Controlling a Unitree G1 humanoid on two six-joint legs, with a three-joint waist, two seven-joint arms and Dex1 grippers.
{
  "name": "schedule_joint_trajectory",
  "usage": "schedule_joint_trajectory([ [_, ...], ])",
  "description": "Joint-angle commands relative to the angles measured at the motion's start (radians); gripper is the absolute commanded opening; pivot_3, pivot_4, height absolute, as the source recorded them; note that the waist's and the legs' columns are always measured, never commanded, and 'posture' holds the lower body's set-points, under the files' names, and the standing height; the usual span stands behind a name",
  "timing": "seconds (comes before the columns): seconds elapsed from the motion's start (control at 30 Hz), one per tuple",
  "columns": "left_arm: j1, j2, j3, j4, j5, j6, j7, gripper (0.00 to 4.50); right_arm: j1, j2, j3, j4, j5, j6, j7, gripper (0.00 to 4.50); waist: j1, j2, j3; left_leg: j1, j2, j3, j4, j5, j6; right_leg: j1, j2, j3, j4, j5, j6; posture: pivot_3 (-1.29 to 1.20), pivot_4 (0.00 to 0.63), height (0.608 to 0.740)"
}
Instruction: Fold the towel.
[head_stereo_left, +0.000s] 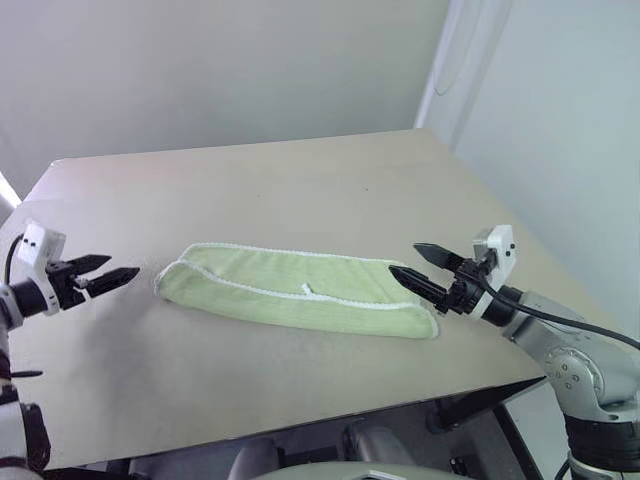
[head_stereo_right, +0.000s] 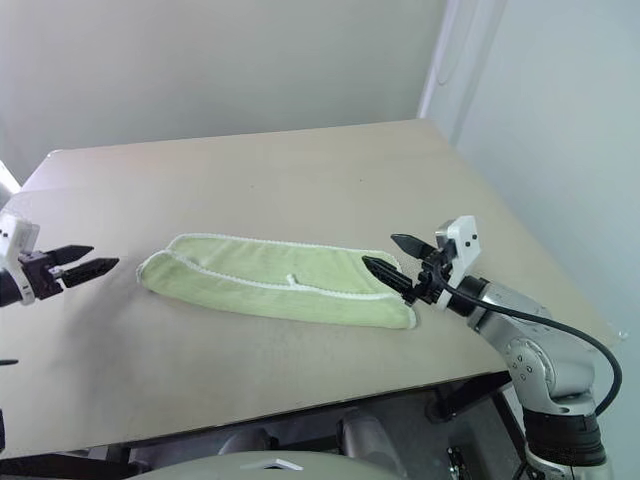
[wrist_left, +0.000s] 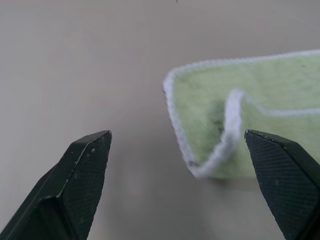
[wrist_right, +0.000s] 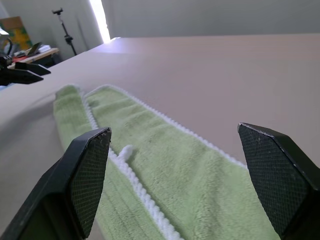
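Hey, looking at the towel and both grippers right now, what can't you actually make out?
- Towel: how many layers it has; its own top layer covers them in the head views.
- Towel's underside: hidden against the table.
- Left gripper: fingers cut off by the bottom edge in the left wrist view.
- Right gripper: likewise in the right wrist view.

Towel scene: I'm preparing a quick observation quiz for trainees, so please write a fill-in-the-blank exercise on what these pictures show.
1. The towel lies folded into a long strip on the ______.
2. The towel's light green cloth is edged with ______ stitching.
3. The left gripper and the right gripper both have their fingers ______.
4. The right gripper hovers at the towel's end nearest the robot's ______ side.

Missing words: table; white; open; right
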Motion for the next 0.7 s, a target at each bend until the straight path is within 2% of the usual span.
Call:
schedule_joint_trajectory([
  [0.03,0.021,-0.021,0.029,-0.103,-0.043,0.031,0.025,4.50,-0.039,-0.003,-0.003,-0.001,0.005,-0.009,0.007,4.23,0.003,0.000,0.000,0.000,0.000,0.000,0.000,0.000,0.000,0.000,0.000,0.000,0.000,0.000,0.000,0.00,0.000,0.740],
  [0.27,-0.041,-0.081,0.001,-0.078,-0.038,0.025,0.071,4.50,-0.052,0.026,-0.008,-0.008,0.002,-0.005,-0.040,4.23,0.001,-0.001,0.000,-0.001,-0.001,0.000,0.000,0.000,0.000,-0.001,0.001,-0.001,0.000,0.000,0.000,0.00,0.000,0.740],
  [0.43,-0.125,-0.098,-0.031,-0.014,-0.016,-0.003,0.049,4.50,-0.029,0.034,-0.004,-0.039,0.007,0.037,-0.086,4.23,0.002,-0.001,0.000,-0.012,-0.001,0.000,0.002,0.000,0.000,-0.011,0.001,-0.001,0.001,0.001,0.000,0.00,0.000,0.740],
  [0.7,-0.181,-0.110,-0.144,0.049,0.060,-0.061,-0.027,4.50,-0.022,-0.029,-0.044,-0.068,0.053,0.159,-0.123,4.23,0.001,-0.001,0.000,-0.013,-0.001,0.000,0.002,0.000,0.000,-0.012,0.001,-0.001,0.001,0.001,0.000,0.00,0.000,0.740],
])
